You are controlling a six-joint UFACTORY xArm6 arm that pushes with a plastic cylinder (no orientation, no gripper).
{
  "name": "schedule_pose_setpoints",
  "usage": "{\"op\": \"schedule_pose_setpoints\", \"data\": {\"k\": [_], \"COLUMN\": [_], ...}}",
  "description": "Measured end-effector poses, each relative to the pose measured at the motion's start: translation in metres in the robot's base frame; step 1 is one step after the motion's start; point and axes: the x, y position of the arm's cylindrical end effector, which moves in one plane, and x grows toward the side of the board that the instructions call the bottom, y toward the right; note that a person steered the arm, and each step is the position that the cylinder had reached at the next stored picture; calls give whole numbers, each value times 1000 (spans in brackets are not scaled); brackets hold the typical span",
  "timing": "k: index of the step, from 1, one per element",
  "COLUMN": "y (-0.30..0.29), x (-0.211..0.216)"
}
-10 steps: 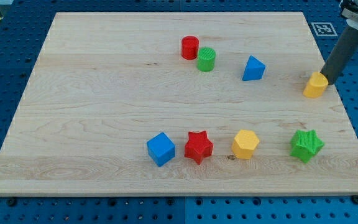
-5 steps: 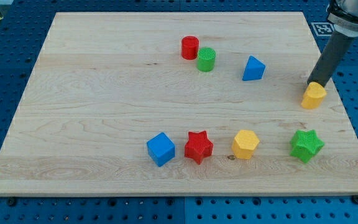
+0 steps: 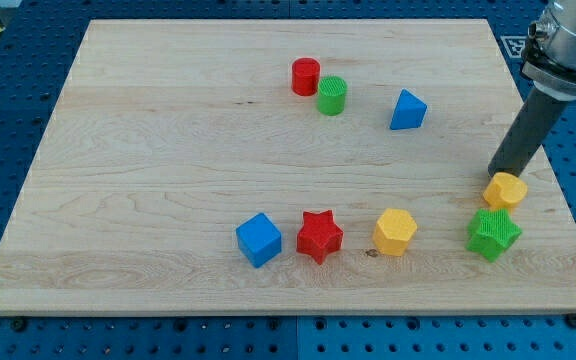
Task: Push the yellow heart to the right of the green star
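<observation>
I read no lettering anywhere, only part of a black-and-white marker (image 3: pixel 520 45) beyond the board's (image 3: pixel 168 180) top right corner, while my rod slants down from there, my tip (image 3: pixel 495 172) touching the yellow heart (image 3: pixel 505 190), which sits just above the green star (image 3: pixel 493 234) near the right edge.

Robotics lab, wooden board (image 3: pixel 168 150), blue perforated bench (image 3: pixel 8 110)

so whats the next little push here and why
Probably shift my tip round to the view's left of the yellow heart and nudge it rightward and down. The heart sits just above the green star, nearly touching it, and my tip rests at its upper-left edge. Pushing straight down would likely run it into the star rather than bring it beside it.
</observation>
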Motion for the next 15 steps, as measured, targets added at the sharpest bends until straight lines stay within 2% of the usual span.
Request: {"op": "schedule_pose_setpoints", "data": {"k": [2, 3, 6, 8, 9, 10, 11, 15], "y": [-48, -52, -37, -31, -31, -31, -26, 14], "x": [0, 10, 13, 29, 24, 0, 1, 29]}}
